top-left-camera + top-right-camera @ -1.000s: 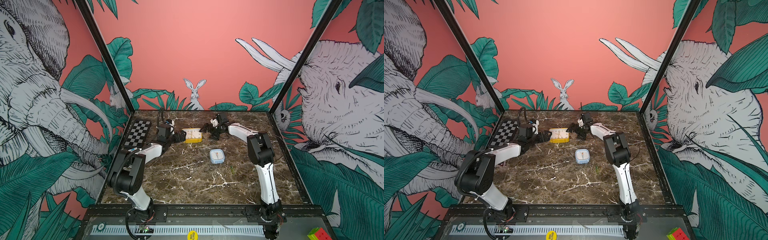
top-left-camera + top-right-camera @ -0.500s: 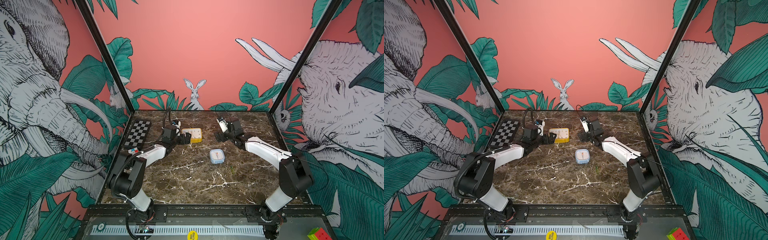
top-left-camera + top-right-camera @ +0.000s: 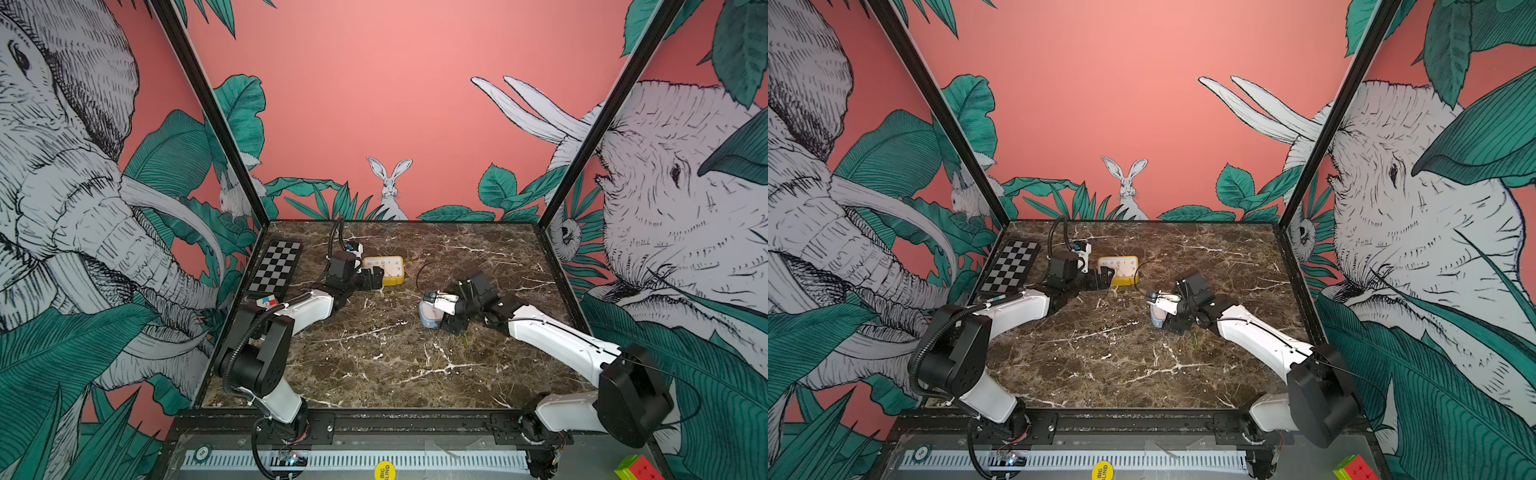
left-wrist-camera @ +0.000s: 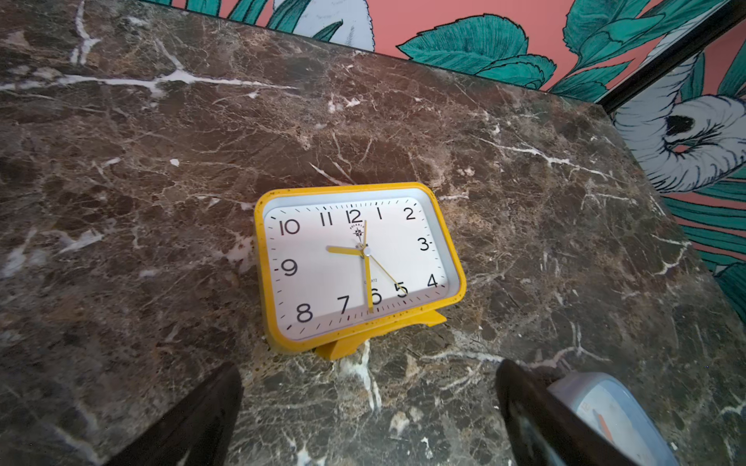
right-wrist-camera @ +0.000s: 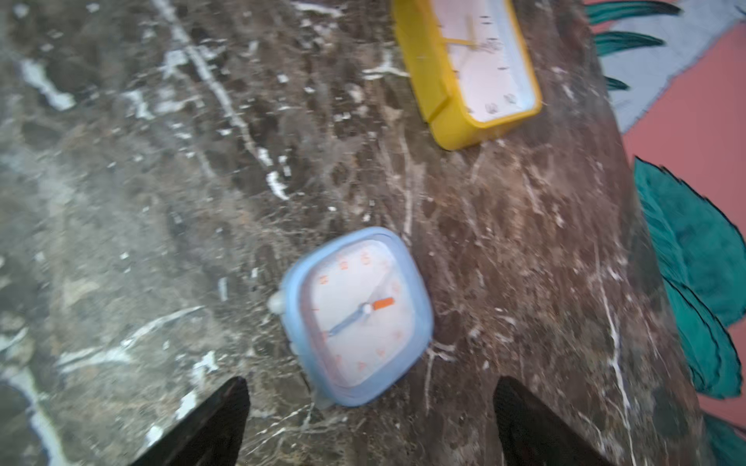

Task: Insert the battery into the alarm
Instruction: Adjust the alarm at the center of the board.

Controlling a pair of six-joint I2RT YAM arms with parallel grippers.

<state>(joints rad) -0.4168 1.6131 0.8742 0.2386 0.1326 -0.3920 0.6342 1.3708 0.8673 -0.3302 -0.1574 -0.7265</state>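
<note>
The yellow alarm clock [image 3: 384, 269] lies face up on the marbled worktop [image 3: 374, 365]. In both top views it is a little below mid-frame, toward the back wall. The blue alarm clock [image 3: 427, 319] also lies face up, lower and to the right of the yellow one, and the two are apart.

The left hand [image 3: 371, 277] is low over the worktop at the yellow clock's lower left edge. In the left wrist view [image 4: 367, 383] its jaws stand wide apart with nothing between them. The yellow clock [image 4: 359, 262] lies just ahead of the tips and is not touched.

The right hand [image 3: 444, 322] hangs over the blue clock and hides that clock's right part in both top views. The right wrist view is blurred. There [image 5: 369, 399] the jaws are spread wide and grip nothing, with the blue clock's [image 5: 359, 318] near edge lying between the tips.

A checkerboard [image 3: 274, 268] lies flat along the worktop's left edge, beside the left arm.
</note>
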